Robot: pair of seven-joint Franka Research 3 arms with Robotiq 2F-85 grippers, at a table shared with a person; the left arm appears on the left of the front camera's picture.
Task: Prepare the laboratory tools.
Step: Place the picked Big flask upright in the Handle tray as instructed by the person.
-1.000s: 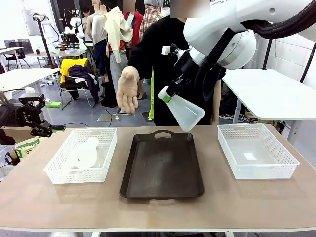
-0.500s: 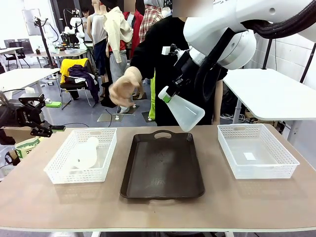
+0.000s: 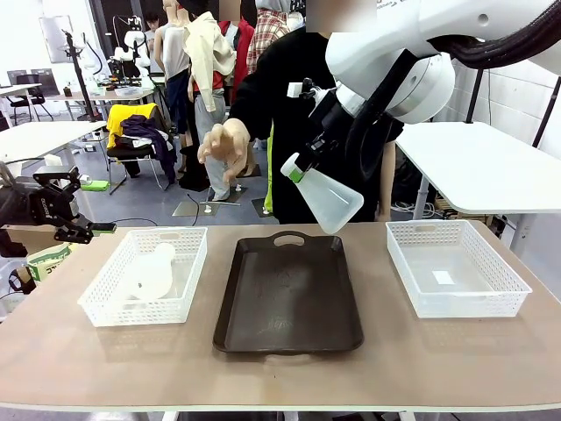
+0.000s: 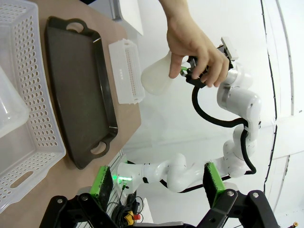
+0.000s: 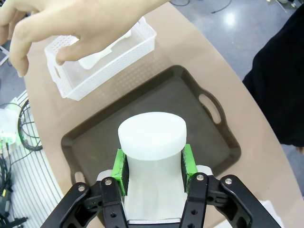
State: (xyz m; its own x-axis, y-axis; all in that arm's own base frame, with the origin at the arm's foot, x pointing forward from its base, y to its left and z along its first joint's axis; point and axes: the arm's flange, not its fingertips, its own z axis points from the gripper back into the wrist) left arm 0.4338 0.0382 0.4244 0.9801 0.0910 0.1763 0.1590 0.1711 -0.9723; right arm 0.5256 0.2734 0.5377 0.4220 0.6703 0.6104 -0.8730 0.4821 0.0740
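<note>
My right gripper (image 3: 296, 168) is shut on the neck of a frosted-white flask (image 3: 331, 200) and holds it tilted in the air above the far end of the dark tray (image 3: 289, 298). In the right wrist view the flask's neck (image 5: 152, 137) sits between the green pads (image 5: 121, 171). A second flask (image 3: 153, 270) lies in the left white basket (image 3: 110, 303). The person's hand (image 3: 223, 145) hovers left of the held flask, fingers spread and apart from it. At the table's left edge my left gripper (image 3: 88, 203) stands open with nothing in it, its fingers (image 4: 102, 183) wide apart.
A white mesh basket (image 3: 456, 303) stands at the right of the tray. The person stands at the far side behind the tray. In the left wrist view the tray (image 4: 80, 95) lies between the two baskets (image 4: 28, 71) (image 4: 126, 71).
The person's hand has lifted from a hanging open palm and turned its fingers away from the held flask. Neither arm has moved.
</note>
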